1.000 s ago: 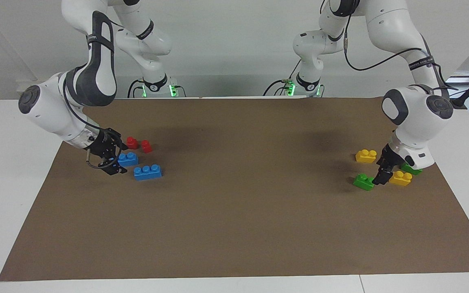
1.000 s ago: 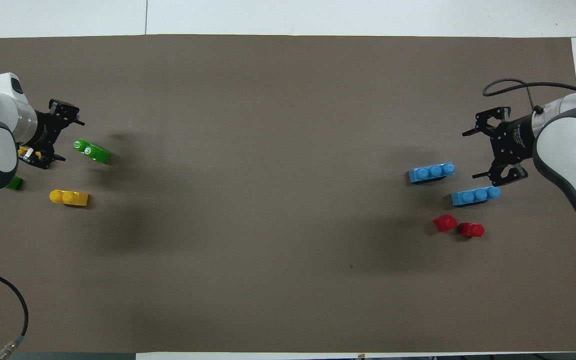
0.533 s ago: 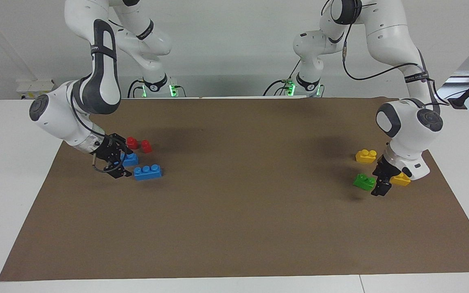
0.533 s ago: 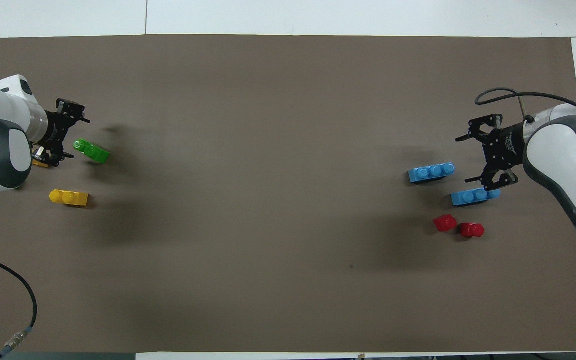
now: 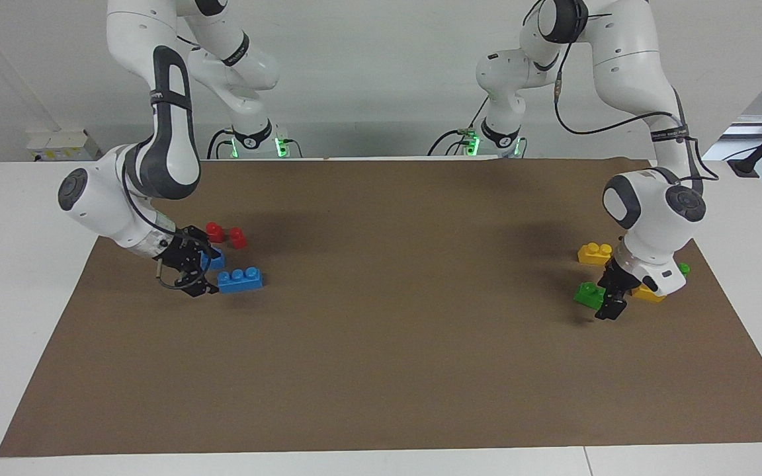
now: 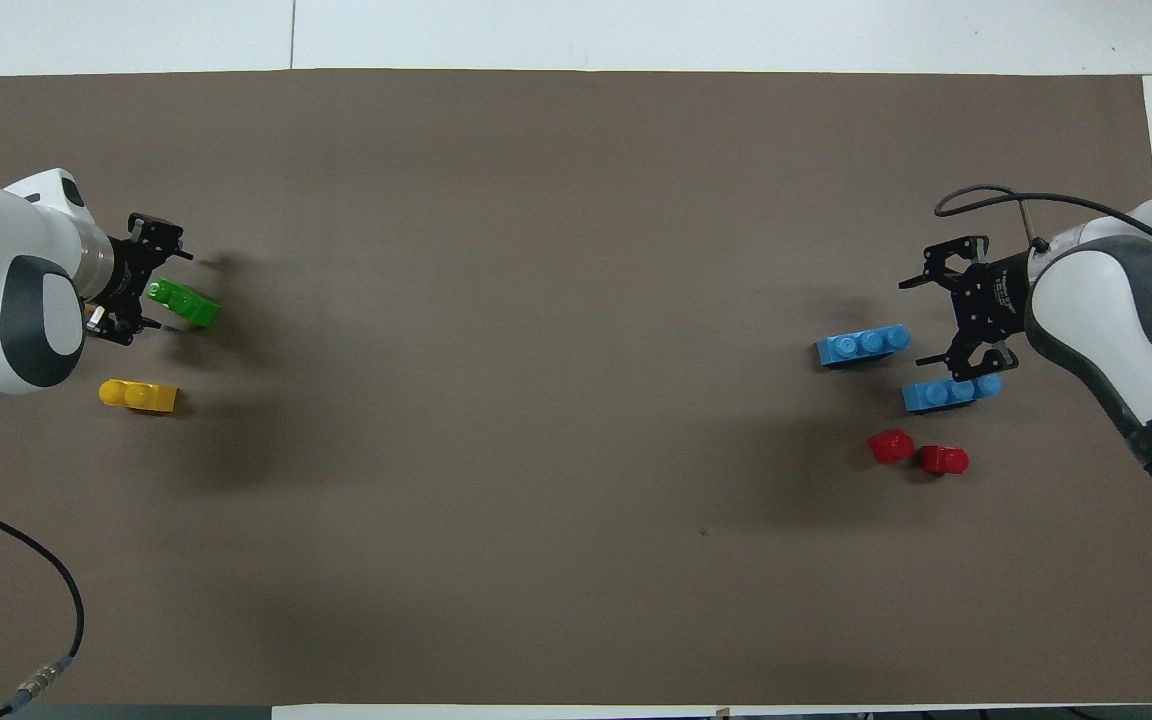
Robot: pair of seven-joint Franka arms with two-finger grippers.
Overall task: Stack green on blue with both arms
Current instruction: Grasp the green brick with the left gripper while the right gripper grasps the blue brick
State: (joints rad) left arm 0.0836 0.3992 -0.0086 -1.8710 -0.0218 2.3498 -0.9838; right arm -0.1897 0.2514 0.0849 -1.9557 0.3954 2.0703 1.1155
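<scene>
Meanwhile the left gripper (image 5: pixel 609 299) stood spread at the small bright-green two-stud plastic brick (image 6: pixel 183 302), grasping nothing; the right gripper (image 6: pixel 934 318) hung released beside the long blue three-stud plastic brick (image 5: pixel 240 279).

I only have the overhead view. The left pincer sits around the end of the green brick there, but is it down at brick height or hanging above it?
Observer: Down. In the facing view the left pincer is open, with its tips about level with the green brick.
Operator: Is anything hidden under that arm?
Observer: Yes, a second yellow brick lies beneath its wrist.
Operator: And how high is the right pincer?
Observer: Higher. The right pincer is well above brick height, beside the blue brick that lies farther from the robots.
</scene>
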